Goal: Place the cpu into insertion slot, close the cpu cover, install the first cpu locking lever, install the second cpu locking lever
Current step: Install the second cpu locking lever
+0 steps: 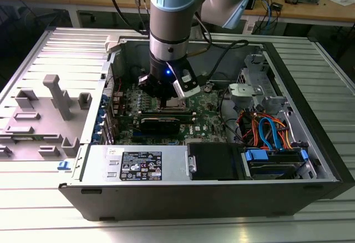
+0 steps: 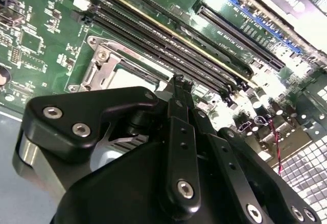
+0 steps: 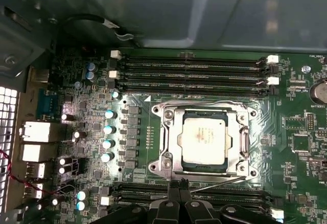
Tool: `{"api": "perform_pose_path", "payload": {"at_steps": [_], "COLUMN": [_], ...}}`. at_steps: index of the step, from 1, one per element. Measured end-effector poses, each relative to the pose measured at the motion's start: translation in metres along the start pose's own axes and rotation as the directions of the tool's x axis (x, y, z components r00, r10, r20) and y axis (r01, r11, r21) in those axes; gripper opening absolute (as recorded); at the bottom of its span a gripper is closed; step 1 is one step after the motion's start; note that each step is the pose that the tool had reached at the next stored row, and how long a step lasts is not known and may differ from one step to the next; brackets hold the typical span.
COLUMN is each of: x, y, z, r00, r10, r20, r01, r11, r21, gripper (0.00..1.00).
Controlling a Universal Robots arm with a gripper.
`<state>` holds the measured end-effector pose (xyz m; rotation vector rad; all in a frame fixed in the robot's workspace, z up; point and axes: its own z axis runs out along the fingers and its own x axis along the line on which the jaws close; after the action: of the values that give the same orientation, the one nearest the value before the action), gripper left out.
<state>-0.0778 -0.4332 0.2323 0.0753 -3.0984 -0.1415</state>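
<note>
In the second wrist view the black gripper (image 2: 180,83) body is nearest the camera, its linkages converging on a narrow tip. The fingers are seen drawn close together with nothing visible between them, though whether they pinch a thin lever wire cannot be told. Just past the tip lies the insertion slot (image 2: 110,63), its silver rim and screws showing, with long black memory slots (image 2: 168,42) running beside it.

In the first wrist view the cpu (image 3: 203,141) is seen seated in the insertion slot (image 3: 168,157), and the cpu cover (image 3: 240,142) is lowered flat around it, the chip's pale top showing through the window. The gripper (image 3: 179,185) tip sits at the socket's near edge, close to a thin lever wire (image 3: 217,183) that lies slanted along that edge and appears not fully latched. A row of capacitors (image 3: 108,136) stands to one side of the socket.

In the exterior view the arm is reaching down into the open computer case (image 1: 310,165), the gripper (image 1: 166,100) low over the green board.

The likeliest failure is judged to be a slip off the thin, springy lever, so that it snaps back unlatched. A tip driven too low could scrape the board or nearby memory slots.
</note>
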Motion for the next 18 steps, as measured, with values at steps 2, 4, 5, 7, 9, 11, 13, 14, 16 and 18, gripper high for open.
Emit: {"api": "perform_pose_path", "payload": {"at_steps": [2,4,5,7,9,11,13,14,16,18], "x": [0.0015,0.0028,0.0032,0.0045,0.0056,0.0063,0.0067,0.0075,0.0112,0.0118], "y": [-0.0020,-0.0036,-0.0040,-0.0045,-0.0047,-0.0048,-0.0050,-0.0050,-0.0050,-0.0050], "z": [0.0001,0.0009,0.0014,0.0026,0.0061,0.0079,0.0096,0.0101,0.0110,0.0130], "r00": [1.0000,1.0000,1.0000,0.9999,0.9997,0.9996,0.9995,0.9995,0.9994,0.9994], "r10": [-0.002,-0.004,-0.006,-0.011,-0.023,-0.029,-0.032,-0.033,-0.034,-0.036], "r20": [-0.0002,-0.0004,-0.0005,-0.0006,-0.0005,-0.0005,-0.0001,-0.0001,-0.0001,0.0006], "r01": [0.002,0.004,0.006,0.011,0.023,0.029,0.032,0.033,0.034,0.036], "r11": [1.0000,1.0000,1.0000,0.9999,0.9994,0.9991,0.9987,0.9986,0.9984,0.9980], "r21": [0.0001,-0.0007,-0.0022,-0.0079,-0.0258,-0.0321,-0.0395,-0.0412,-0.0450,-0.0524], "gripper": [0.11,0.11,0.11,0.11,0.11,0.11,0.11,0.11,0.11,0.11]}}
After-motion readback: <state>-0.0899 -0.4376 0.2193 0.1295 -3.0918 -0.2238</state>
